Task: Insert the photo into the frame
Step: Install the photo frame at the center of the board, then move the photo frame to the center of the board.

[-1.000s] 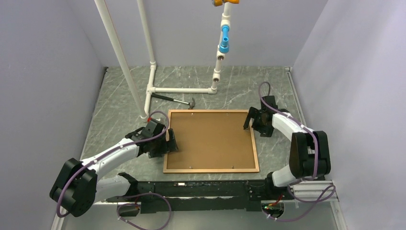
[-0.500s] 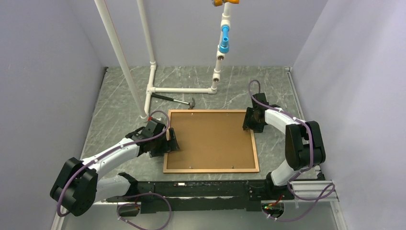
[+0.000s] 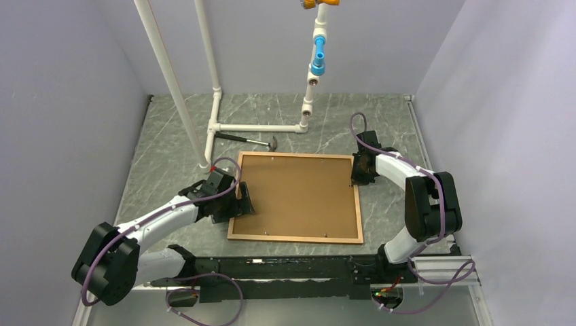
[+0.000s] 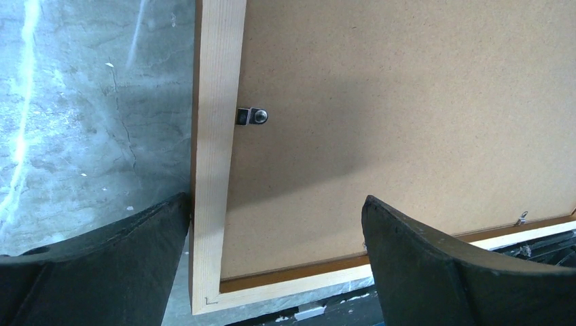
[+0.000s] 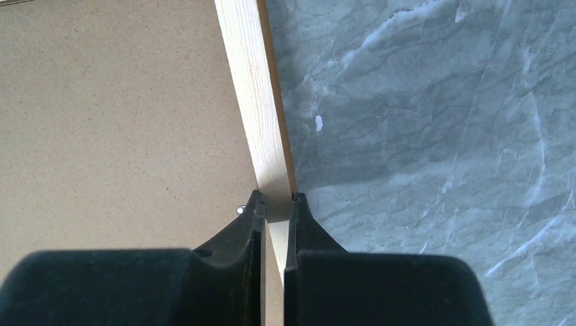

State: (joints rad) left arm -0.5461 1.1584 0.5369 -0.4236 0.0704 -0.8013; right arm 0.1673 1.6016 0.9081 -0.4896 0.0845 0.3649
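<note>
Orange-brown thin-railed wooden picture frame [image 3: 295,239] lies face down on the grey marbled bench [image 3: 387,129]. Plain brown backing board [image 3: 299,197] is uppermost, hiding whatever lies beneath. Right gripper [image 5: 275,204] pinches the frame's right rail. Left gripper [image 4: 275,204] is spread wide, straddling the left rail.

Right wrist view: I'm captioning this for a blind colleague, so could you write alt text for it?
The right gripper, black and filling the bottom edge, is shut on the pale wooden rail of the frame, which runs up the picture from it. Plain brown backing board fills the left side inside the rail, and the grey marbled table shows on the right.
</note>
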